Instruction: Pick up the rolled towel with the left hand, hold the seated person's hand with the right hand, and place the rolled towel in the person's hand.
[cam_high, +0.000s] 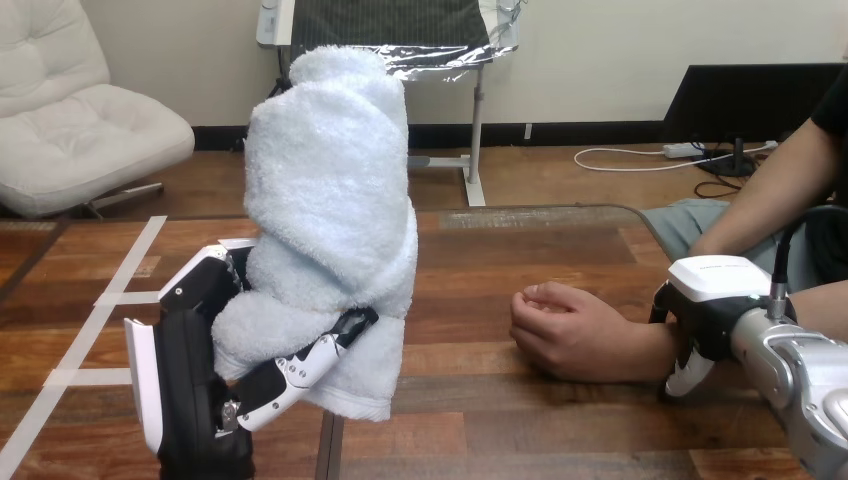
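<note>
The left hand (190, 380) clasped the rolled towel (330, 200) upright at centre left, while the right hand (715, 290) curled over the person's wrist (650, 352) (the person's hand (560, 330), closed on the surface (480, 420), needed opening before delivery).

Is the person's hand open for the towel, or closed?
Closed. The person's hand rests on the table with its fingers curled inward in a loose fist.
</note>
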